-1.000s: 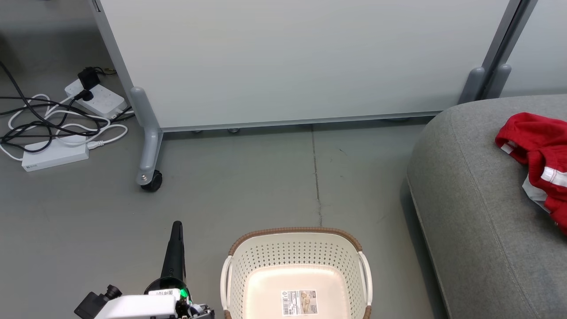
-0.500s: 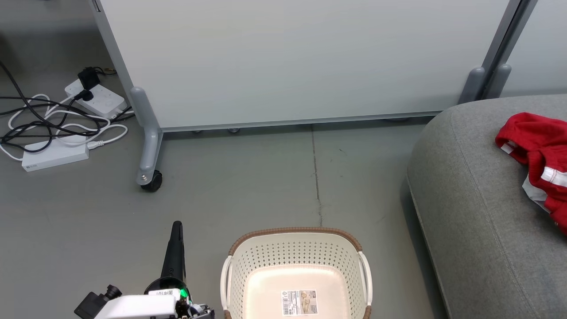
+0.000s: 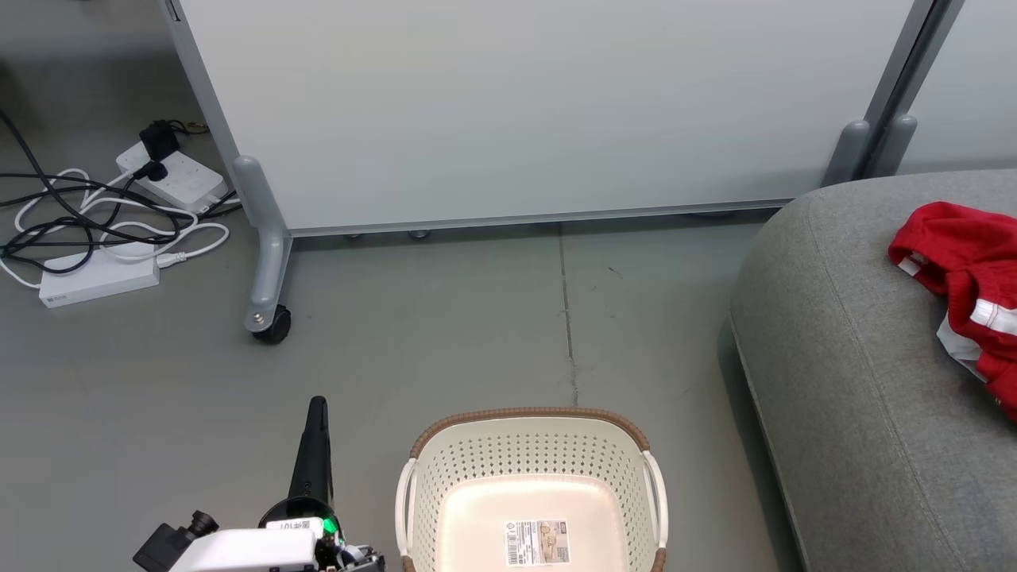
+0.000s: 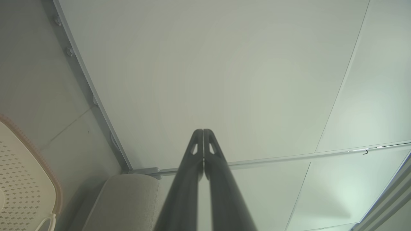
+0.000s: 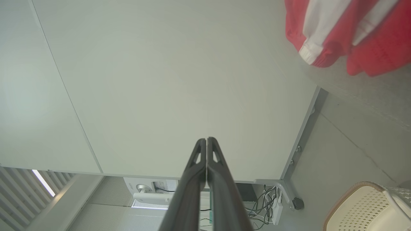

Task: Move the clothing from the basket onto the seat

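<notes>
The cream-white basket (image 3: 531,453) with a brown rim stands on the floor at the bottom middle of the head view, holding nothing but a barcode sticker on its floor. The red clothing (image 3: 965,274) with white stripes lies on the grey seat (image 3: 858,381) at the right. My left gripper (image 3: 317,407) is shut and empty, just left of the basket, pointing away from me. In the left wrist view its fingers (image 4: 203,134) meet at the tips, aimed at a pale panel. My right gripper (image 5: 206,141) is shut and empty too, with the clothing (image 5: 346,32) at that view's upper right.
A pale partition panel (image 3: 516,111) on grey legs with a caster (image 3: 272,327) stands behind the basket. White power strips and tangled cables (image 3: 103,214) lie on the floor at the far left. Grey floor (image 3: 477,318) lies between panel and basket.
</notes>
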